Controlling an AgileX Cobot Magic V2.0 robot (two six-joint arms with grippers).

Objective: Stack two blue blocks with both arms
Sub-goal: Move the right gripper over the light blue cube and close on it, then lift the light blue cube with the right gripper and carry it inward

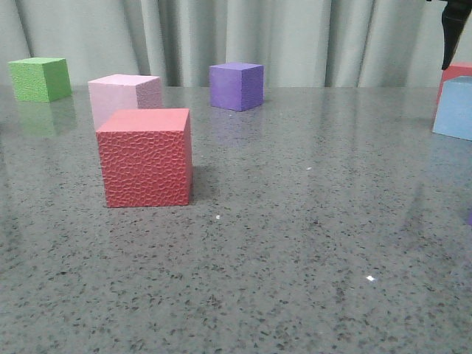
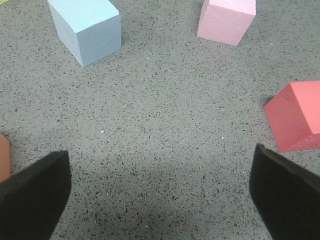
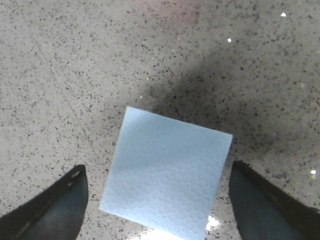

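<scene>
One blue block [image 3: 167, 172] lies on the speckled grey table between the fingers of my right gripper [image 3: 159, 202]. The jaws are open, with a gap of table showing on each side of the block. In the front view this block [image 1: 456, 109] sits at the far right edge, under a black part of the right arm [image 1: 450, 33]. A blue block [image 2: 86, 30] also shows in the left wrist view, well ahead of my left gripper [image 2: 160, 200]. That gripper is open over bare table and holds nothing.
A big red cube [image 1: 146, 157] stands front left, with a pale pink cube [image 1: 125, 94] behind it. A green cube [image 1: 40, 78] and a purple cube [image 1: 236, 85] stand at the back. Another red block [image 1: 459, 71] sits behind the right blue block.
</scene>
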